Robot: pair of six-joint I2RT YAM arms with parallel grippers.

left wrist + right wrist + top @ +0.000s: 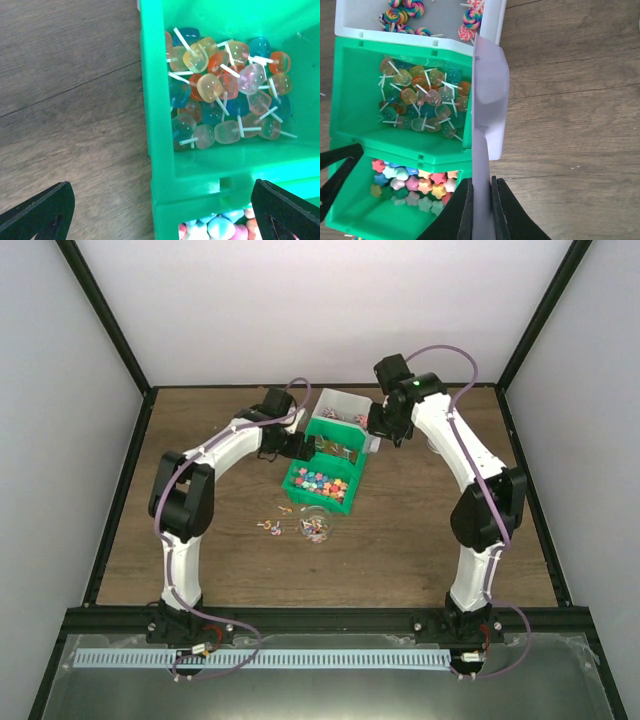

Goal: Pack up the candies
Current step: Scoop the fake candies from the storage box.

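Observation:
The candies lie in stacked bins: pastel star sweets [412, 185] in the near green bin [300, 502], translucent lollipops [225, 90] in the middle green bin [350, 100], swirl lollipops [407, 7] in the white bin [345, 402]. A few loose candies [275, 525] lie on the table beside a small clear cup [316, 530]. My right gripper [481, 210] is shut on the handle of the pale lavender scoop [490, 100], which lies along the right wall of the middle green bin. My left gripper [162, 210] stands wide open, straddling the left front corner of that bin.
The wooden table [430, 530] is framed by black rails and pale walls. The three bins stand in a row running back from the table's middle. Both arms [185, 500] curve in toward the bins from either side.

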